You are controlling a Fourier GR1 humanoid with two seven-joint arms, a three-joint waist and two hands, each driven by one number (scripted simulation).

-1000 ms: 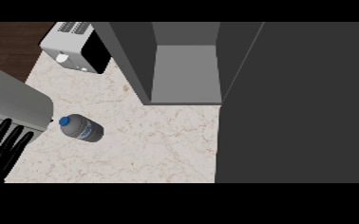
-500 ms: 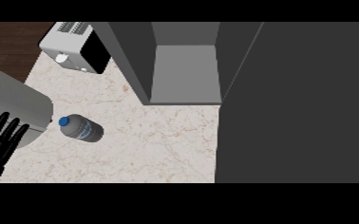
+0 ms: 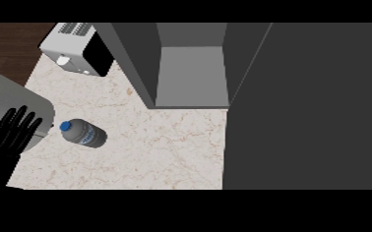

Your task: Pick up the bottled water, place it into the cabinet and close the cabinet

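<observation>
the left hand (image 3: 19, 130) shows at the far left edge of the head view, black, with its fingers (image 3: 29, 119) straight and a little spread, pointing up the view. it holds nothing. its fingertips lie over the edge of a grey appliance (image 3: 22, 96) that stands at the left; whether they touch that appliance cannot be told. the hand is near the bottled water (image 3: 83, 132) but apart from it, with a strip of bare desk between them.

the bottled water stands upright on the pale marbled desk (image 3: 160, 147), to the right of the left hand. its blue cap (image 3: 66, 125) shows toward the hand and slightly up the view, and its clear body with a blue label runs away down and to the right.

the cabinet (image 3: 189, 69) stands up and to the right of the bottled water, well apart from it. it is open, and its grey inner floor and side walls show. its door (image 3: 298, 108) is a large dark panel that fills the view on the far side of the cabinet from the bottled water.

a white and black toaster (image 3: 76, 49) sits above the bottled water, just left of the cabinet.

the right hand does not show.
</observation>
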